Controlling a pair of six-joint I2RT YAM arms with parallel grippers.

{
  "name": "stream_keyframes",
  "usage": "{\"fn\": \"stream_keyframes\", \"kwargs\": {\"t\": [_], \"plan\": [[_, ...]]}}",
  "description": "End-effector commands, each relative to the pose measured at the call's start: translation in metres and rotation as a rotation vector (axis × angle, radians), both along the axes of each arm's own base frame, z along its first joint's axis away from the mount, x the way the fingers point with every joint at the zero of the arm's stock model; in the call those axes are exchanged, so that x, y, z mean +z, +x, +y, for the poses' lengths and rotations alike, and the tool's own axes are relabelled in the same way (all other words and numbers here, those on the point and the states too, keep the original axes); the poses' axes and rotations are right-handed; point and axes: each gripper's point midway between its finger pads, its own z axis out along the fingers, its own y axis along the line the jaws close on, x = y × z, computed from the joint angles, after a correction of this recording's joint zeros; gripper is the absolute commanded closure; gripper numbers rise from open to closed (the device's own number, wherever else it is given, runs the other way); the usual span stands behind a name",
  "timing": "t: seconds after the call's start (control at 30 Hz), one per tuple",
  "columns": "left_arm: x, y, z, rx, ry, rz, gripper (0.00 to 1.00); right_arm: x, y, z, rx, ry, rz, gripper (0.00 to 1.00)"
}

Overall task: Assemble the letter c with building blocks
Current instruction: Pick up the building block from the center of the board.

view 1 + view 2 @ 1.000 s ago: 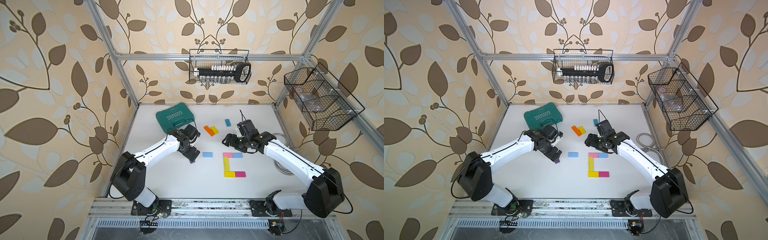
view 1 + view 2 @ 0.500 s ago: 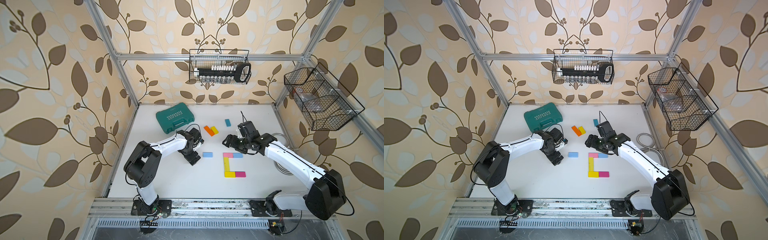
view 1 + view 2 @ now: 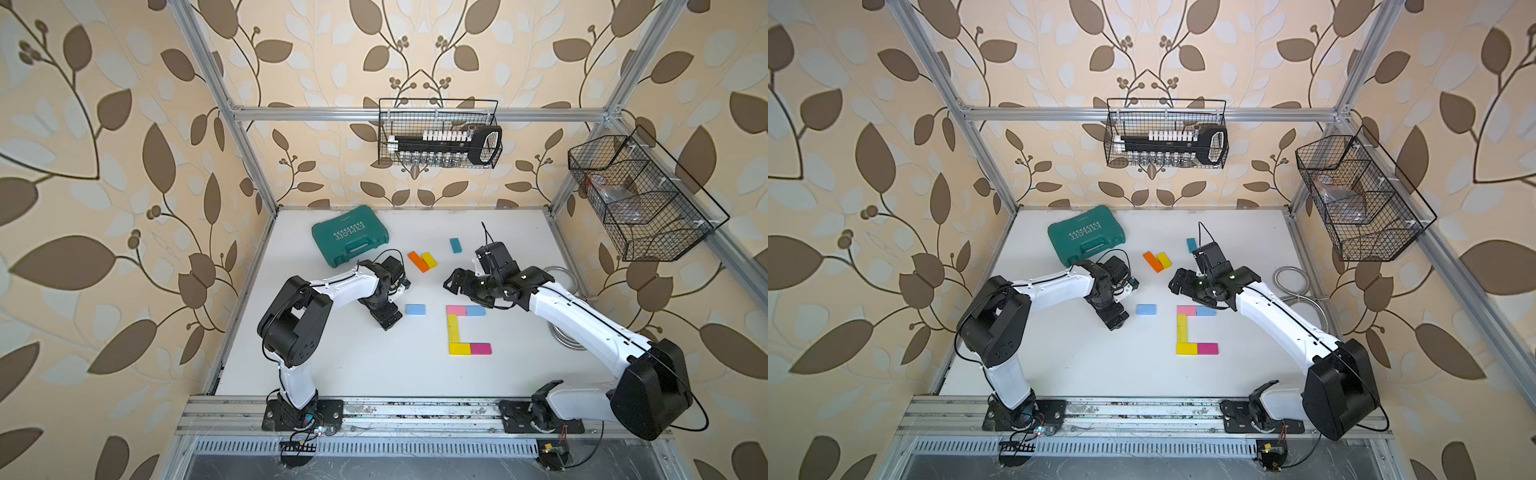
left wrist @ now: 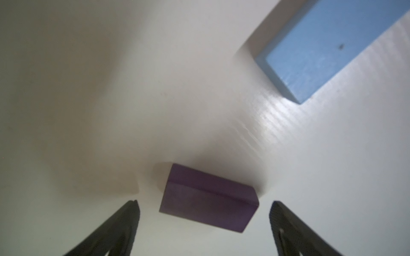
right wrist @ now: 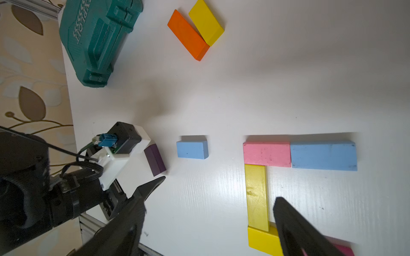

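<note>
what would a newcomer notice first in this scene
The bright C of blocks in the middle: pink block and light blue block along the far side, long yellow block as spine, short yellow block and magenta block nearest. Then the green case at the far left, and the left gripper, open over a purple block.
</note>
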Motion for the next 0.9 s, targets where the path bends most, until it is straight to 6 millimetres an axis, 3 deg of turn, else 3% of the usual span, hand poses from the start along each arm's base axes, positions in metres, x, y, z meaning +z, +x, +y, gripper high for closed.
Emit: {"fn": "stream_keyframes", "kwargs": {"t": [0.0, 0.33, 0.63, 0.87], "plan": [[0.001, 0.008, -0.002, -0.028, 0.011, -0.017, 0.06, 0.004, 0.0, 0.001, 0.002, 0.016, -0.005, 0.1], [-0.011, 0.011, -0.001, -0.023, 0.041, 0.008, 0.08, -0.001, 0.001, -0.005, -0.021, 0.019, 0.011, 0.08], [-0.014, 0.002, 0.0, 0.012, 0.044, 0.065, 0.3, 0.0, 0.001, -0.012, -0.039, 0.022, 0.01, 0.08], [-0.017, 0.001, 0.006, 0.104, 0.073, 0.069, 0.36, 0.0, 0.001, -0.012, -0.041, 0.024, 0.013, 0.08]]}}
